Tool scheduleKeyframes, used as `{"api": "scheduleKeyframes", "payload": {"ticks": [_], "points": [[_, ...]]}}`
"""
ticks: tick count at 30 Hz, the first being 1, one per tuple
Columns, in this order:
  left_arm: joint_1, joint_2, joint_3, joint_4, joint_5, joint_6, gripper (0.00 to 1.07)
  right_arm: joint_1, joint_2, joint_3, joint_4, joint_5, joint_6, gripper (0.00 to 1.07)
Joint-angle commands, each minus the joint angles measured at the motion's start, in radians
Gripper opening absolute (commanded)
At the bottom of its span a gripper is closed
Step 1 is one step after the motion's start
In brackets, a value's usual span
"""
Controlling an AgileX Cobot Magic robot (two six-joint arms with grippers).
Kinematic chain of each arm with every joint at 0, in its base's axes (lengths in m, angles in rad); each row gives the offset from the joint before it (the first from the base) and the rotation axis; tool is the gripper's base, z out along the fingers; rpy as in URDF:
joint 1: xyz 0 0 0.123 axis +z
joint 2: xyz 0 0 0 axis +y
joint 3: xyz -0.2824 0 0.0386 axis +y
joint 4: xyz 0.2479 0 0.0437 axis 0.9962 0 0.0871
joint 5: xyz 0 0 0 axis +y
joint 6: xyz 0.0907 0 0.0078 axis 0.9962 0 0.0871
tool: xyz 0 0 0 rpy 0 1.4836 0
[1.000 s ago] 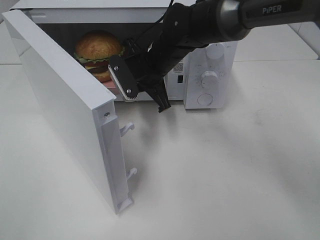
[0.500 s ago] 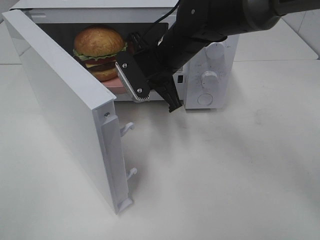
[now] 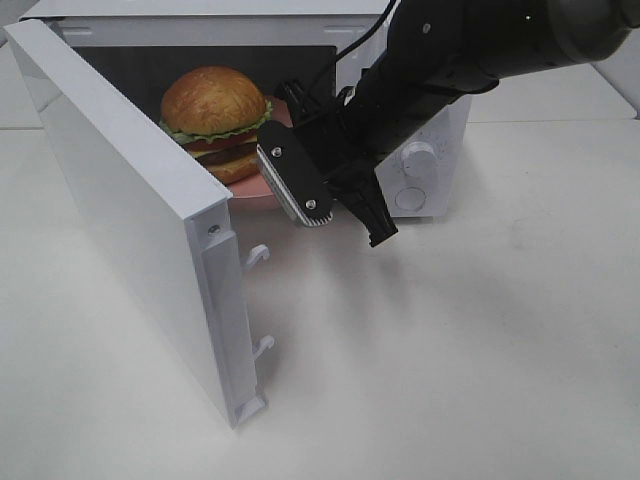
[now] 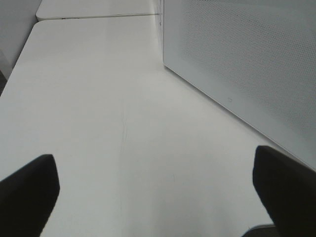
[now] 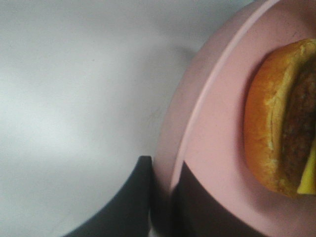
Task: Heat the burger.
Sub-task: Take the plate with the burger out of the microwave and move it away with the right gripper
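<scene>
I'm gripping the plate [image 3: 262, 187] rim with my right hand [image 3: 335, 205], burger [image 3: 215, 118] sitting inside the microwave [image 3: 430, 110]

Glossy black right arm [image 3: 450, 60] with cable, silver ribbed, screwed tool [image 3: 340, 205] pad.

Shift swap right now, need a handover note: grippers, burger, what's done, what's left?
Left gripper: open, holding nothing, over the table beside the microwave.
Right gripper: closed on the rim of the pink plate.
Burger: on that plate, in the mouth of the microwave.
Done: door is wide open, and the burger is on the plate and in hand.
Left, probably: draw the plate fully out, set it down, let go.
</scene>
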Motion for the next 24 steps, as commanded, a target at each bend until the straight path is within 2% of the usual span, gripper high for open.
{"api": "scheduleKeyframes", "payload": {"ticks": [1, 5, 15, 24], "points": [[0.002, -0.005, -0.001, -0.004, -0.012, -0.006, 1.00, -0.005, -0.071, 0.055, 0.009, -0.069, -0.012, 0.00], [0.002, -0.005, -0.001, -0.004, -0.012, -0.006, 1.00, -0.005, -0.104, 0.096, 0.008, -0.071, -0.012, 0.00], [0.002, -0.005, -0.001, -0.004, -0.012, -0.006, 1.00, -0.005, -0.251, 0.290, 0.006, -0.098, -0.012, 0.00], [0.002, -0.005, -0.001, -0.004, -0.012, -0.006, 1.00, -0.005, -0.355, 0.406, 0.006, -0.128, -0.011, 0.00]]}}
